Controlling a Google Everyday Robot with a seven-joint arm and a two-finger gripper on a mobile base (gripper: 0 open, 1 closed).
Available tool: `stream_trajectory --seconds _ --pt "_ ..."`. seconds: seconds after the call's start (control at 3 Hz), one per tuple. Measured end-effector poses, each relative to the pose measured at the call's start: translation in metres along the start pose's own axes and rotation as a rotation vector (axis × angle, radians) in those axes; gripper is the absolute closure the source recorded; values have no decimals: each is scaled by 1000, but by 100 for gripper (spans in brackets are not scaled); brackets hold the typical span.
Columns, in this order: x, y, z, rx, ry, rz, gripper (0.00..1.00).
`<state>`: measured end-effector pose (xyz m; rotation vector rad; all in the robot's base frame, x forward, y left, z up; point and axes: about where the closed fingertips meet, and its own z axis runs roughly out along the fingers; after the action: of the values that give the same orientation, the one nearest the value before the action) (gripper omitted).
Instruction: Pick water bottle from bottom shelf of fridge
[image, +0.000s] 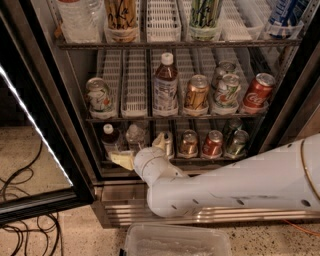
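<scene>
The water bottle (134, 137), small and clear, stands on the bottom shelf (200, 159) of the fridge (80, 125), second lane from the left. My gripper (141, 150) reaches into that shelf from the lower right, right in front of the bottle. Its cream fingers are spread: one (121, 160) lies low to the bottle's left, the other (160, 141) stands to its right. They are not closed on anything. My wrist hides the bottle's base.
A white-capped bottle of dark liquid (109, 138) stands left of the water bottle, and cans (213, 143) stand to the right. The open glass door (35, 135) is at the left. A clear plastic bin (175, 242) and cables (20, 200) lie on the floor.
</scene>
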<state>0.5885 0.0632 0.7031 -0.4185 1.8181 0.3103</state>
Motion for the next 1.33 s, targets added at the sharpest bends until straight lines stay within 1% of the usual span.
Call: stream_trajectory --seconds 0.33,0.67,1.0,1.33 --pt "-9 19 7 -19 -27 -33 0" --pt "-9 19 7 -19 -27 -33 0" --pt "5 23 12 -14 -25 -23 0" --pt "18 27 17 12 -35 -26 3"
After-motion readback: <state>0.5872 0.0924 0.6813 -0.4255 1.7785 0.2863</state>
